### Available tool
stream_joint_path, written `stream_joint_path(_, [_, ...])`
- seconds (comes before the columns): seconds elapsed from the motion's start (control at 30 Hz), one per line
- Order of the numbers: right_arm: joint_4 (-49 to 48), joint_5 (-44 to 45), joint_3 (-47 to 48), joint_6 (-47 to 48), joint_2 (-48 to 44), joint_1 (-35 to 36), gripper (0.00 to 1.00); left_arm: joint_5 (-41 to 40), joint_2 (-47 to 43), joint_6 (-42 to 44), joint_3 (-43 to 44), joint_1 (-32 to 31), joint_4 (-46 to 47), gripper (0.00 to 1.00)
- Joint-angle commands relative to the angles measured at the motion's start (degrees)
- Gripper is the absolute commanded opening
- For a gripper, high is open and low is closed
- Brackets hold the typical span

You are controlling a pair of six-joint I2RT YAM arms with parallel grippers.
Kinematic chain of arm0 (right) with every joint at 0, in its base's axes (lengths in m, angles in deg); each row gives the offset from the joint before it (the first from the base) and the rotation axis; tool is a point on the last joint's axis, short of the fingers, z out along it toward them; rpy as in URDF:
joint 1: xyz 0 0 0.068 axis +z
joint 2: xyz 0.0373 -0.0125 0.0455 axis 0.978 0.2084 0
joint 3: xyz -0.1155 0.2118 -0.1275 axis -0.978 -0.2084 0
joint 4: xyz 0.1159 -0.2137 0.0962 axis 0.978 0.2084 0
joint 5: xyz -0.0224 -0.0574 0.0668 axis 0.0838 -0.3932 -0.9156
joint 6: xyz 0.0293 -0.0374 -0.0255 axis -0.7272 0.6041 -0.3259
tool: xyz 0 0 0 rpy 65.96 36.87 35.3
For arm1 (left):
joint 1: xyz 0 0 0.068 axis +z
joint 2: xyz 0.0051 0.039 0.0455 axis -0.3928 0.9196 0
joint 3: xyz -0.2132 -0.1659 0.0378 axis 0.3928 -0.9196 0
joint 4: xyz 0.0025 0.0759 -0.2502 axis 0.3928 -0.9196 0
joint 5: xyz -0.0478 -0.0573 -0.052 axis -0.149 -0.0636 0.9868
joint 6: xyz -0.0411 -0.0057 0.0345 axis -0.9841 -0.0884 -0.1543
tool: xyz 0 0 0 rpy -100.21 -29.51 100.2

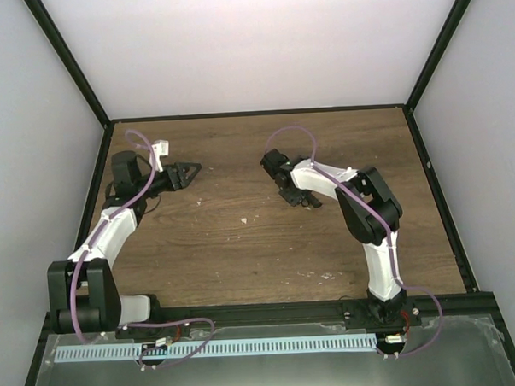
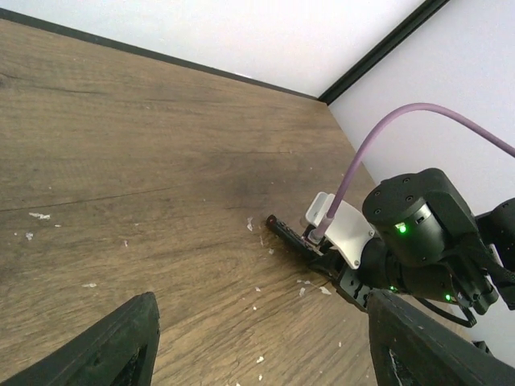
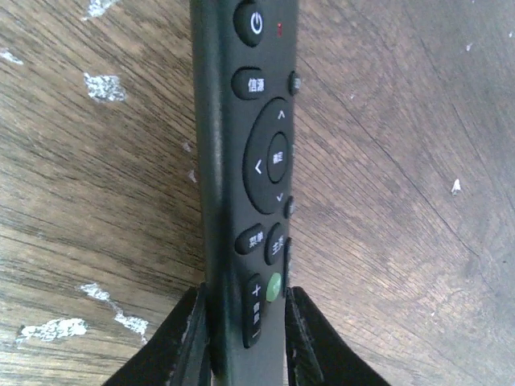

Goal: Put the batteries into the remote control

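Up close, the right fingers sit one on each long edge of the remote control, at its near end, set close against the plastic. Whether they are pressing or have slackened cannot be told. The remote is face up with its keys showing: a power key at the far end, a round direction pad mid-body, and a green key beside the fingers. It sits over the wood-grain counter, right of centre and about midway between near and far. From the left wrist view, its far tip is at or just above the wood. The left fingers stand wide apart with nothing between them, hovering well to the left of the remote, over the far left part of the counter.

Handling, as a judgement: the remote looks stiff, light and smooth-sided, so it could slip lengthwise in a narrow pinch. The best hold is across its width on the bare edges, away from the keys. The battery bay is not in sight. It is probably on the hidden underside, so the body would need turning over.

Count: one remote control; two pairs of fingers; no blue batteries visible in any view; many small white flecks scattered on the wood.
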Motion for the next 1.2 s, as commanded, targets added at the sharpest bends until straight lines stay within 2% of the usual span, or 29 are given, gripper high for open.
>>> stream_joint_path(0.0, [-1.5, 0.2, -0.5, -0.6, 0.9, 0.7, 0.21, 0.2, 0.2, 0.6, 0.1, 0.0, -0.3, 0.72])
stream_joint_path(0.1, [-1.6, -1.2, -0.6, -0.8, 0.0, 0.8, 0.33, -0.6, -0.5, 0.5, 0.2, 0.0, -0.3, 0.72])
stream_joint_path(0.3, [-1.8, -5.4, -0.3, -1.0, -4.7, 0.8, 0.50, -2.1, -2.5, 0.2, 1.5, 0.0, -0.9, 0.77])
stream_joint_path(0.4, [-3.5, -9.2, -0.3, -0.7, -7.3, 0.3, 0.72, -2.9, -3.6, -0.4, 2.7, 0.0, -0.9, 0.81])
stream_joint_path(0.47, [-5.6, -13.4, -0.7, -1.6, -9.1, -1.2, 0.93, -3.8, -4.5, -0.7, 3.9, 0.0, -1.4, 0.87])
stream_joint_path(0.5, [-6.7, -15.7, -0.8, -2.1, -9.9, -2.5, 0.99, -4.2, -4.9, -0.7, 4.8, 0.0, -1.8, 0.88])
stream_joint_path(0.63, [-9.5, -21.7, -0.6, -4.3, -11.1, -9.1, 1.00, -7.3, -6.8, 0.2, 7.5, 0.0, -4.0, 1.00])
stream_joint_path(0.87, [-14.6, -30.1, -0.8, -6.1, -11.3, -22.3, 1.00, -13.3, -6.8, 3.3, 12.0, 0.1, -11.5, 1.00])
stream_joint_path(1.17, [-16.6, -36.0, -3.3, -7.4, -11.0, -31.9, 1.00, -14.5, -7.8, 3.7, 10.1, 0.1, -11.0, 1.00])
